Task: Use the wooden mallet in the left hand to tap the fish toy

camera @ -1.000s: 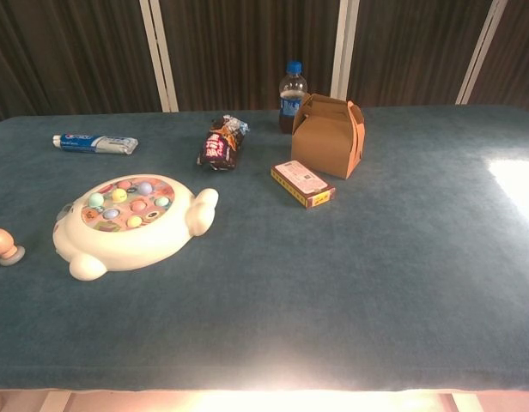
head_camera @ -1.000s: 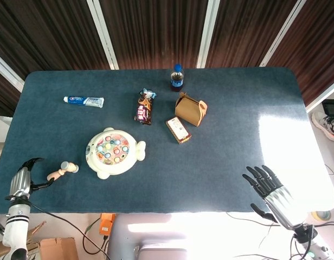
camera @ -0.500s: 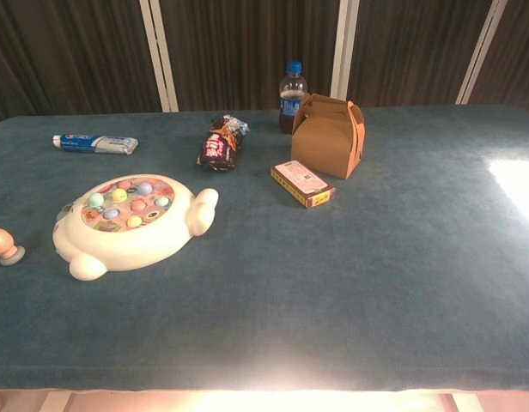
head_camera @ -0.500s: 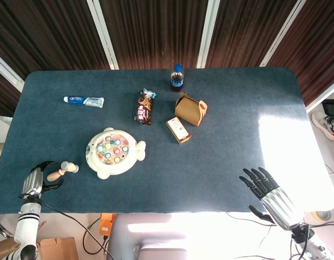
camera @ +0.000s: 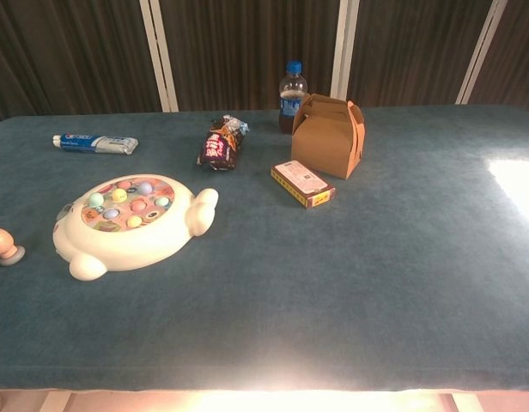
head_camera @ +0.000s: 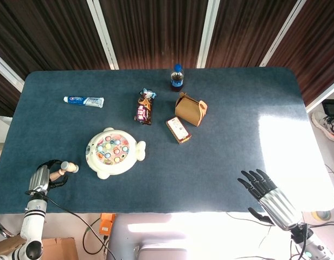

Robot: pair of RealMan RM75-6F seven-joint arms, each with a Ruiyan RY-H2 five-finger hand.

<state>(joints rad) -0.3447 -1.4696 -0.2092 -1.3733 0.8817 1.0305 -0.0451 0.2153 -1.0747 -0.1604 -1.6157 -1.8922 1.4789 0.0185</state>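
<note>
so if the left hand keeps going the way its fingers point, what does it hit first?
Probably the small wooden mallet: the left hand points right at its handle, fingers curled around it. Beyond lies the white round fish toy. Contact unclear.

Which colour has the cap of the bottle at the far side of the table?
The bottle has a blue cap, seen best in the chest view.

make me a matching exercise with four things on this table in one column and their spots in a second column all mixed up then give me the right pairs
1. toothpaste tube
2. cola bottle
3. wooden mallet
4. brown paper box

a. far edge, near the middle
b. just left of the fish toy, at the left hand
c. far left, lying flat
d. right of the snack packet, beside the small carton

Pairs: 1-c, 2-a, 3-b, 4-d
</note>
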